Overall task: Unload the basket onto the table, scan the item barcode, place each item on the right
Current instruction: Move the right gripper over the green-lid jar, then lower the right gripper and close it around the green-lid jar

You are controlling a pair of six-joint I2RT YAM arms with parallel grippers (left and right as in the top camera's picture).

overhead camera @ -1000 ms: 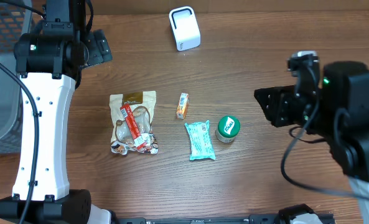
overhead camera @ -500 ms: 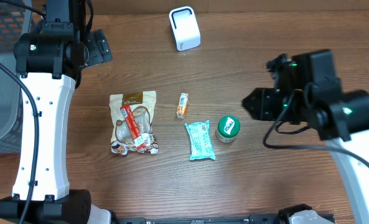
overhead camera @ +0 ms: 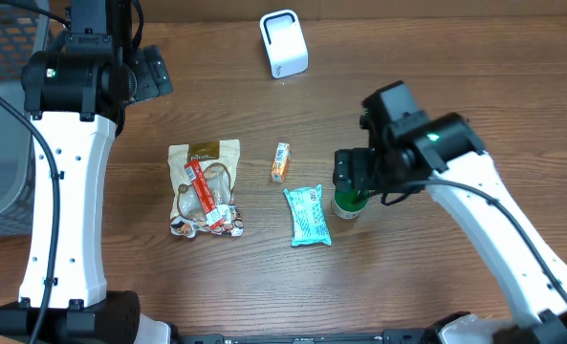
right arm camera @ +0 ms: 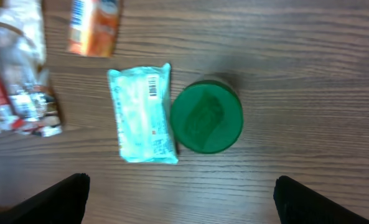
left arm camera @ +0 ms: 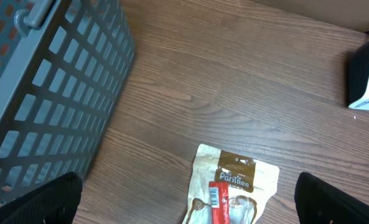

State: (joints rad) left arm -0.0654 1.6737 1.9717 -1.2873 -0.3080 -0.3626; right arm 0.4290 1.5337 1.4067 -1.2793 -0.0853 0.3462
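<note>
Jaws of the right gripper (right arm camera: 183, 200) gape wide above the green-lidded jar (right arm camera: 206, 122), which stands on the surface just beside the teal packet (right arm camera: 144, 114). Closing off-centre could snag the packet or tip the jar. The wrist points straight down. The left gripper (left arm camera: 187, 199), equally wide, hangs near the basket (left arm camera: 53, 93).

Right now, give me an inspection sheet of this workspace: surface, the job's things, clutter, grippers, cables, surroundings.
Surface: wooden table, no spill seen.
Job's things: white scanner at the far edge; green-lidded jar, teal packet, orange pack, snack bag lying mid-table.
Clutter: nothing seen.
Grippers: left gripper jaws open, empty; right gripper above the jar, jaws open, empty.
Cables: black cable along the left arm.
Surroundings: grey basket at the left.
</note>
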